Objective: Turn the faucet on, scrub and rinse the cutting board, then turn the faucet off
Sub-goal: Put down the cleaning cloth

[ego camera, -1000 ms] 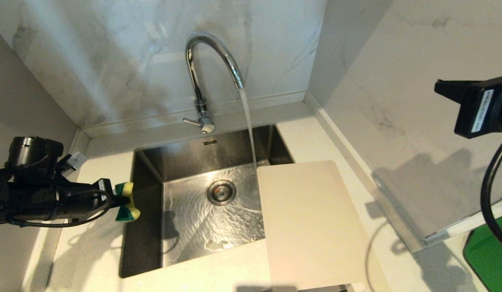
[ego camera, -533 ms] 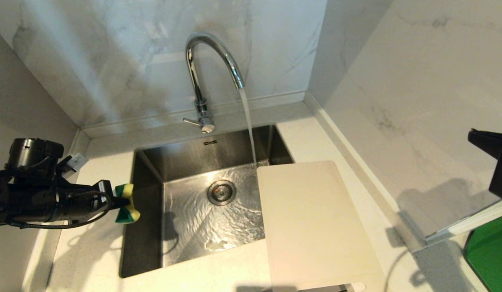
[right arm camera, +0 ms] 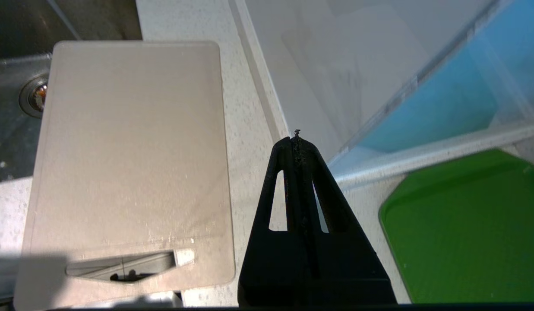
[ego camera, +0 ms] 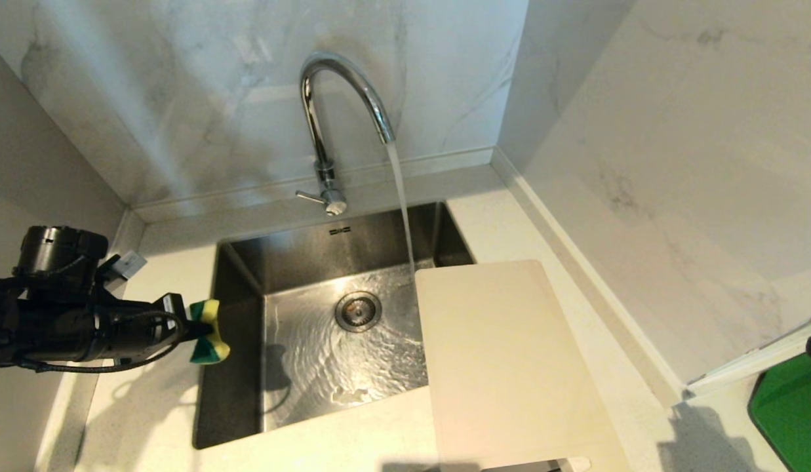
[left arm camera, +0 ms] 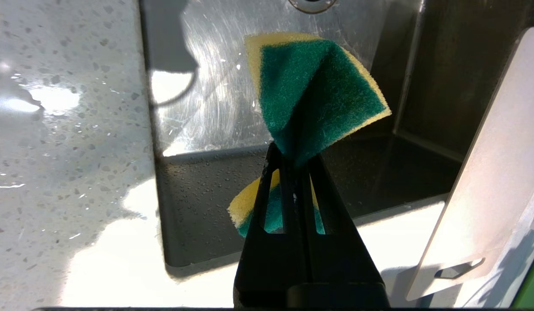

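Cream-white rectangular plastic cutting board (ego camera: 510, 360) lies on the speckled bench (ego camera: 149, 419), long axis front-to-back, slot handle nearest, far corner overhanging the steel sink (ego camera: 313, 354). Chrome gooseneck faucet (ego camera: 326, 131) runs. Left tool (left arm camera: 292, 160) pinches a green-yellow sponge (left arm camera: 314, 95); right tool (right arm camera: 297, 138) is closed, empty.

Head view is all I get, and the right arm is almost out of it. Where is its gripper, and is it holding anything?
Observer: The right gripper hangs over the counter, between the board and a green tray. Its jaws are shut on nothing.
Operator: Where is the board's slot?
Observer: The slot is at the board's near end, the one toward the robot.
Operator: How does the left side grip the sponge?
Observer: The left gripper pinches the sponge across its middle, so it folds with the green face showing.
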